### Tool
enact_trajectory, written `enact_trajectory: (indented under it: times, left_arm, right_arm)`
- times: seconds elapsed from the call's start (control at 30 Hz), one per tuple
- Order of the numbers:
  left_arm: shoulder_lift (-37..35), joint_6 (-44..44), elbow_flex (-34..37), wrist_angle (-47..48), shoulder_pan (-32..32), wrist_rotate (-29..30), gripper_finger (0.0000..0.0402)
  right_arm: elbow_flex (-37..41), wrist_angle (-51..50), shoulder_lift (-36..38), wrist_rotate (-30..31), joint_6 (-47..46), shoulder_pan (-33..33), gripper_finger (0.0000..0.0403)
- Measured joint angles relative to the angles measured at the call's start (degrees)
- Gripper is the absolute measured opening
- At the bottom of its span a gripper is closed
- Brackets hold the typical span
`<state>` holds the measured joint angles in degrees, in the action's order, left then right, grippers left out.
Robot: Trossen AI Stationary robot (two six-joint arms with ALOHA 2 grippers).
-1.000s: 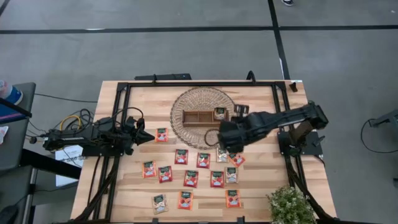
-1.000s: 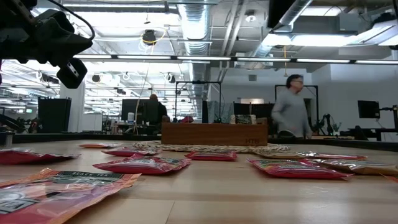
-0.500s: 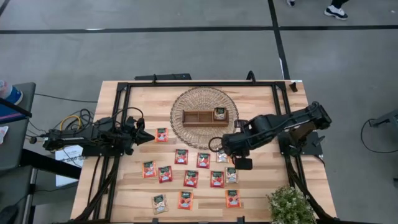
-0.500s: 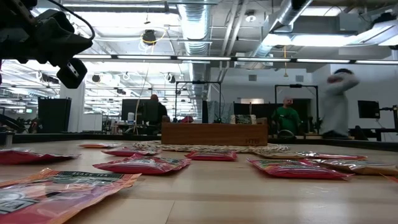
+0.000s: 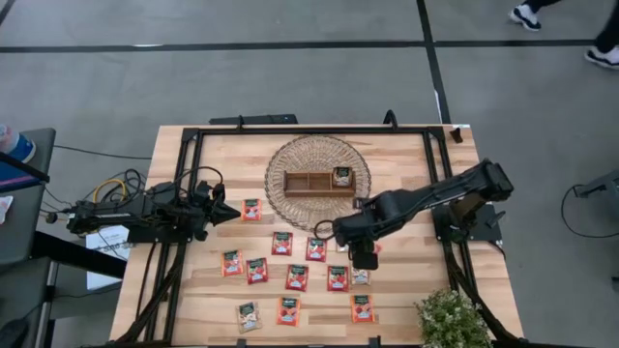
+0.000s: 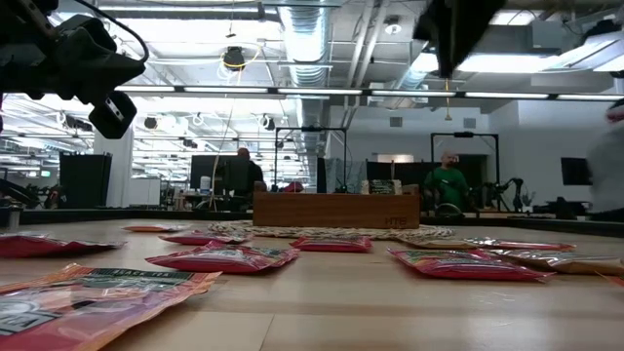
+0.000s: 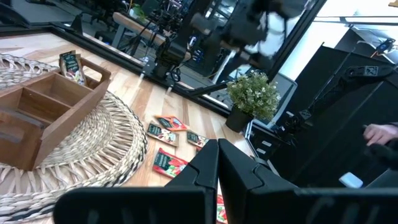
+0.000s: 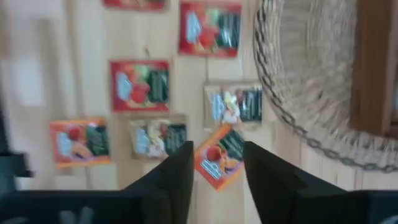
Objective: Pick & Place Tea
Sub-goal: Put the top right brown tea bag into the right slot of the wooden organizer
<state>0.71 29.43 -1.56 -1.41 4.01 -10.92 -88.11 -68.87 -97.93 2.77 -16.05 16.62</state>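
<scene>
Several flat tea sachets lie scattered on the wooden table, mostly red-orange (image 5: 281,243), a few pale (image 5: 249,315). One sachet (image 5: 341,176) stands in the right compartment of the brown wooden tray (image 5: 311,183), which sits on a round woven mat (image 5: 290,155). My right gripper (image 5: 364,259) points down, open, above the sachets near the mat. In the right wrist view its fingers (image 8: 180,168) stand on either side of a tilted orange sachet (image 8: 217,158), above it. My left gripper (image 5: 232,215) rests shut at the table's left.
A small potted plant (image 5: 450,319) stands at the near right corner. Black frame rails (image 5: 189,193) run along the table's sides and far edge. Two pale sachets (image 8: 233,106) (image 8: 155,138) lie close to the orange one. People show in the room beyond.
My right gripper has come down toward the sachets near the mat's near edge and has tipped from slanting to pointing almost straight down. A person in the room behind has walked to the right.
</scene>
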Motion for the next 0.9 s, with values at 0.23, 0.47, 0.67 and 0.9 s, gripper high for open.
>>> enact_trajectory:
  times: [0.23, 0.47, 0.67, 0.9]
  left_arm:
    - [0.0, 0.0, 0.0, 0.0, -0.02, -0.01, 0.0]
    - [-0.02, 0.0, 0.0, 0.0, -0.02, 0.0, 0.0]
    - [-0.02, 0.0, 0.0, -0.02, -0.01, 0.0, 0.0]
    - [-0.01, 0.9, 0.0, 0.0, 0.0, 0.02, 0.0]
  right_arm:
    - [10.86, 10.52, 0.0, -0.31, 2.39, -2.74, 0.0226]
    - [19.48, 21.62, 0.0, -5.4, 4.08, -6.27, 0.0236]
    - [22.82, 26.52, 0.0, -8.77, 5.62, -7.75, 0.0225]
    - [25.62, 29.49, 0.0, -9.05, 5.6, -8.14, 0.0223]
